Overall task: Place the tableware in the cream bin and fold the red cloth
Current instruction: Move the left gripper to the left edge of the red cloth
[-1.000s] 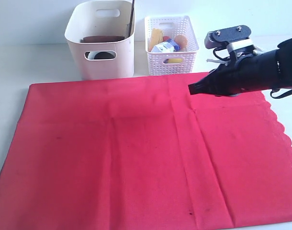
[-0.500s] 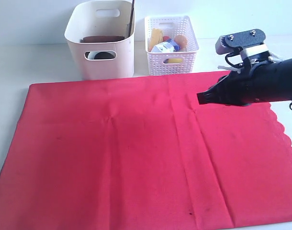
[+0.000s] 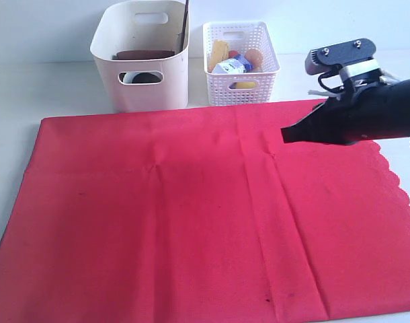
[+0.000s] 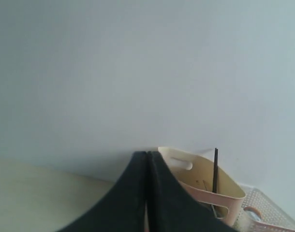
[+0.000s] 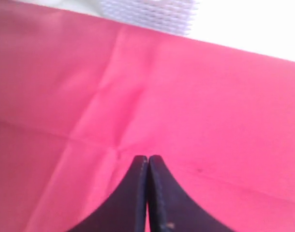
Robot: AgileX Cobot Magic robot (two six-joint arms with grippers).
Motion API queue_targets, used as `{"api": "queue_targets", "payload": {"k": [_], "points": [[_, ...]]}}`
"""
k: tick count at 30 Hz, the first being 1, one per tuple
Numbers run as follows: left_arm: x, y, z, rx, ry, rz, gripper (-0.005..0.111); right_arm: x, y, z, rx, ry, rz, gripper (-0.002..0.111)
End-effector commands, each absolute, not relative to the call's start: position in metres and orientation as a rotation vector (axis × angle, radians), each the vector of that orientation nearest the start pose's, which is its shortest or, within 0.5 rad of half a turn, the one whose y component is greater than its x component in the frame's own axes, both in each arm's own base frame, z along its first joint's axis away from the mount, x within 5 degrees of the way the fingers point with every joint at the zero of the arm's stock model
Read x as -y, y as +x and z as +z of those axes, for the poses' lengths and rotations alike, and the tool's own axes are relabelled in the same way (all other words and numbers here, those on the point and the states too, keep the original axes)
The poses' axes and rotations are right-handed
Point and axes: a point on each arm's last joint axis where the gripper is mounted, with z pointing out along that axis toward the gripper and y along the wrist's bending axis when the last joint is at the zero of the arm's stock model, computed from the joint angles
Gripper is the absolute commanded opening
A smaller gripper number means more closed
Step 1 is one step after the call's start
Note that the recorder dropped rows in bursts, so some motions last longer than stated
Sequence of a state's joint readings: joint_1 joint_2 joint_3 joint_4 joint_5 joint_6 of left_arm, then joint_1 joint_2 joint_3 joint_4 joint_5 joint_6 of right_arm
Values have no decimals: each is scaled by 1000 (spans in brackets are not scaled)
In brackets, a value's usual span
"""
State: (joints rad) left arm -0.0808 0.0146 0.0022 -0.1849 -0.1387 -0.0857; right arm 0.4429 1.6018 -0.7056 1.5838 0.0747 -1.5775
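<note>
Covering the surface [image 3: 50, 87], the cloth [image 3: 158, 222] is overhung near its far right corner by the right fingers [image 3: 287, 134], closed and empty; left fingers [image 4: 146, 159] likewise closed.

Matte black tapering arm [image 3: 376, 111], black wrist camera [image 3: 341, 54] with silver screws, pale cables [image 3: 320, 83], black jaws

Pale wall [image 3: 50, 27] (plain), white tabletop [image 3: 44, 87]

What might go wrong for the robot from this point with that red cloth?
The right gripper hangs shut over the flat red cloth; pinching a flat sheet, it may slip or grab too little. The cream bin and white basket stand right at the cloth's far edge, so lifting that edge might nudge them.
</note>
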Motion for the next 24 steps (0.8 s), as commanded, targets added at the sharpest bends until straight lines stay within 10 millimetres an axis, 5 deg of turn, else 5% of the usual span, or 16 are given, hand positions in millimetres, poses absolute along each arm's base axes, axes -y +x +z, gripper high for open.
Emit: {"api": "queue_targets", "payload": {"k": [1,4,9,16,24], "points": [[3,66,217,-1481,-127,-234,0,-118,278,173,-2334,-415,73,0],[4,76,209,-1587,-124,-211,0,-119,277,173,-2340,-400,88,0],[6,102,194,-1850,-133,-177,0,-138,269,167,-2357,-524,348,0],[8,130,174,-2087,-108,-118,2,-141,270,151,-2409,-546,369,0],[10,166,156,-2235,-142,-103,49,-142,270,147,-2422,-551,385,0]]}}
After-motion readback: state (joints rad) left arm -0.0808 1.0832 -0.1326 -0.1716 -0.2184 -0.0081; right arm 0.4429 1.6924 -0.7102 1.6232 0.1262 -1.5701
